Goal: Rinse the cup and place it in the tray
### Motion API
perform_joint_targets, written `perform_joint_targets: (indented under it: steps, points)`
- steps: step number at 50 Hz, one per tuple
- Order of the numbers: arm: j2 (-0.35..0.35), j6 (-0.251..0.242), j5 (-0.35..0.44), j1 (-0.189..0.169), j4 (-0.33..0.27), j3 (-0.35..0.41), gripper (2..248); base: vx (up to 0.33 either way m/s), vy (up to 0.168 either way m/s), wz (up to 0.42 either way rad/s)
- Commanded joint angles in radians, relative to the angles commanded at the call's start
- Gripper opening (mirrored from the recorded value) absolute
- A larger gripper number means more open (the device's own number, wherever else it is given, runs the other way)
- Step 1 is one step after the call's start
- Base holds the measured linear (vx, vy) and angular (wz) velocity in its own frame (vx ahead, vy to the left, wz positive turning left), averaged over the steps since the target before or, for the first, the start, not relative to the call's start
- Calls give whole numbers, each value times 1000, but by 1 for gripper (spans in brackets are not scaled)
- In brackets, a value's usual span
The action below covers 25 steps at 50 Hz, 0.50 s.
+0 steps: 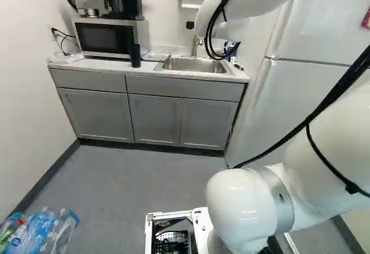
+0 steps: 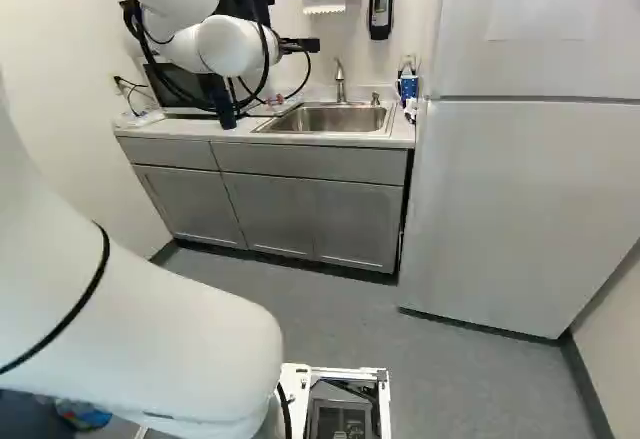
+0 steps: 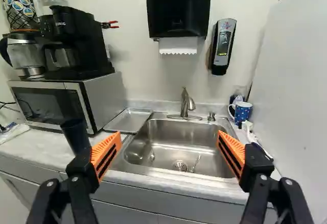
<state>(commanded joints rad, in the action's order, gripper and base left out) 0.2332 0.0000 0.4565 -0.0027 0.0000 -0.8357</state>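
We face a pale counter [image 3: 46,147] with 1 sink [image 3: 176,145], its right end beside a white refrigerator [image 2: 530,199]; gray floor [image 1: 133,173] stretches up to its cabinets [image 1: 153,118]. Our gripper [image 2: 300,46] is released, fingers wide apart. The dark cup [image 3: 75,135] stands near the front edge, the metal tray [image 3: 129,120] beside the sink, a blue mug [image 3: 242,113] near the back right corner. Only the wrist view shows the drain [image 3: 180,166].

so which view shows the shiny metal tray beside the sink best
The wrist view: the shiny metal tray shows its flat bottom and rim between the silver microwave and steel sink. The left base view gives only a thin strip; in the right, the white arm's end hides most of it.
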Motion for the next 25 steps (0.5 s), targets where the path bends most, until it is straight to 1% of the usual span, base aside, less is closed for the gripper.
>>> perform_joint_targets:
  steps: [25]
  points:
    - [0, 0, 0, 0, 0, 0, 247, 117, -3, -16]
